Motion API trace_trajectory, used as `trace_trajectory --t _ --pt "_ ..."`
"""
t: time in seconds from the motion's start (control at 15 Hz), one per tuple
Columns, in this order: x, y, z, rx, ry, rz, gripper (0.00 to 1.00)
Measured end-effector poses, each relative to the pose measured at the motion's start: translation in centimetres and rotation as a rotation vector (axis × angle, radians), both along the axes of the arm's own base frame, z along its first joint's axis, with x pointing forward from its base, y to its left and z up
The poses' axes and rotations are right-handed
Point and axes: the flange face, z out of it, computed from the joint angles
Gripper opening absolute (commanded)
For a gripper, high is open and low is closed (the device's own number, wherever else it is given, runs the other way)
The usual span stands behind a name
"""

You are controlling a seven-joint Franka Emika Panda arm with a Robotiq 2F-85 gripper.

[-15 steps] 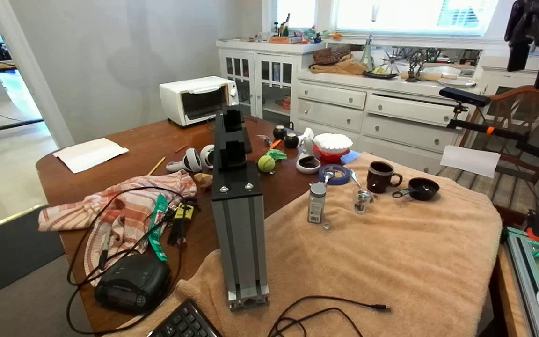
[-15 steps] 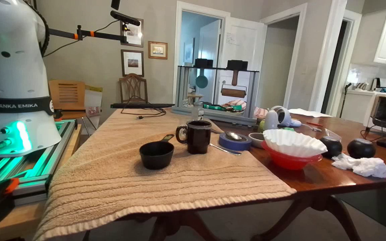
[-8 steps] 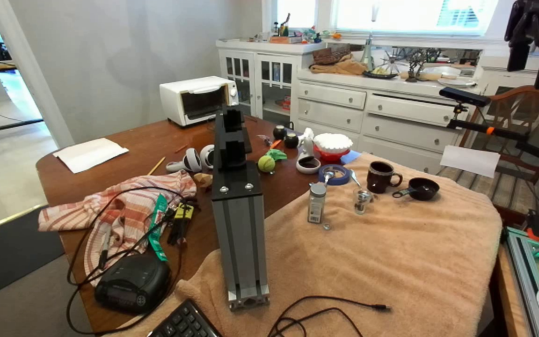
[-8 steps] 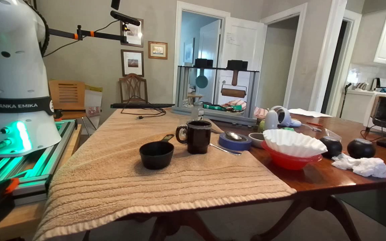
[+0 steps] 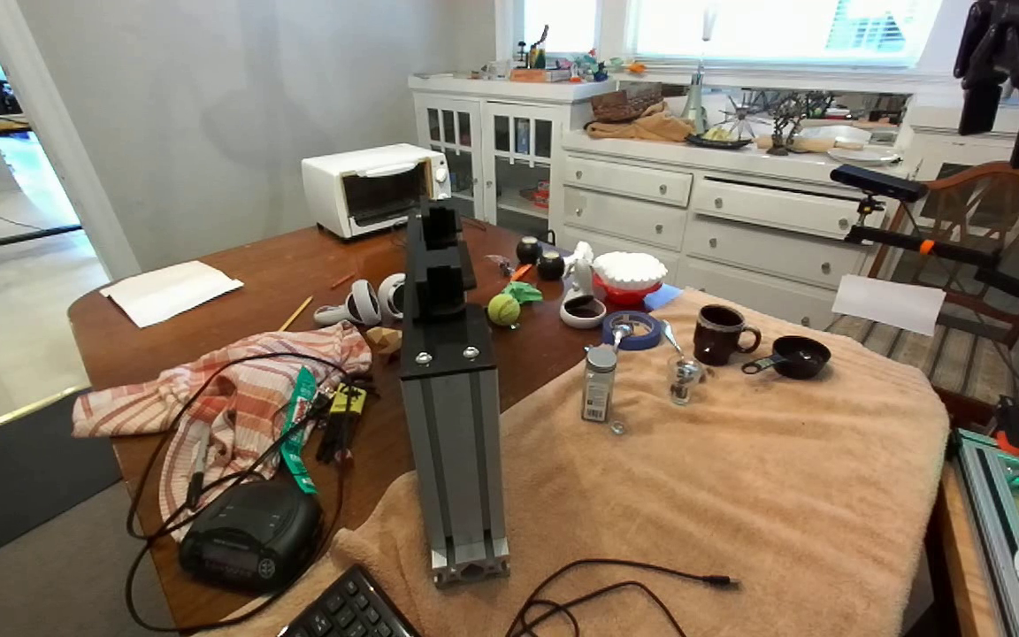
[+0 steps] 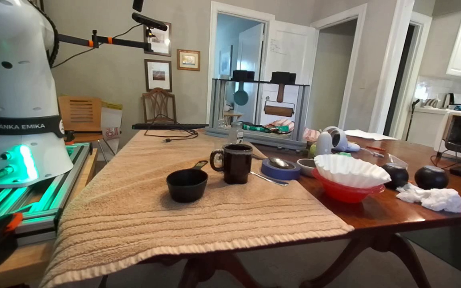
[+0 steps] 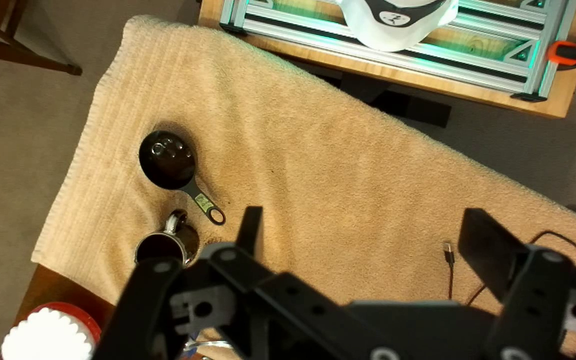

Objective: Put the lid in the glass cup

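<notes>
The glass cup (image 5: 683, 382), a small clear tumbler, stands on the tan towel (image 5: 739, 495) in an exterior view, with something shiny seen in or through it. A small round silvery piece (image 5: 618, 427), which looks like the lid, lies flat on the towel beside the clear grey-topped jar (image 5: 599, 382). The jar also shows in an exterior view (image 6: 236, 134) behind the mug. The wrist view shows neither cup nor lid. My gripper (image 5: 1005, 141) hangs high above the towel's right side. In the wrist view its fingers (image 7: 364, 215) are wide apart, with nothing between them.
A black mug (image 5: 716, 336) and a black measuring cup (image 5: 801, 358) stand near the glass cup. Blue tape (image 5: 633, 329) with a spoon lies behind. A tall metal rack (image 5: 456, 442) stands left of the jar. A cable (image 7: 449, 255) lies on the towel. A camera arm (image 5: 925, 246) juts in.
</notes>
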Motion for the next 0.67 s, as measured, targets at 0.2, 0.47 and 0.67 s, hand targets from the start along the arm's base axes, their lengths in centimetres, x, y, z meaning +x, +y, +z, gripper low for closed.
trace_trajectory --t 0.2,0.47,0.67 --pt "0.0 0.0 0.0 0.001 0.0 0.0 1.0" --pt "0.4 0.0 0.2 0.005 -0.027 -0.012 1.0" --pt "2.0 0.5 0.9 0.038 -0.138 -0.007 1.0"
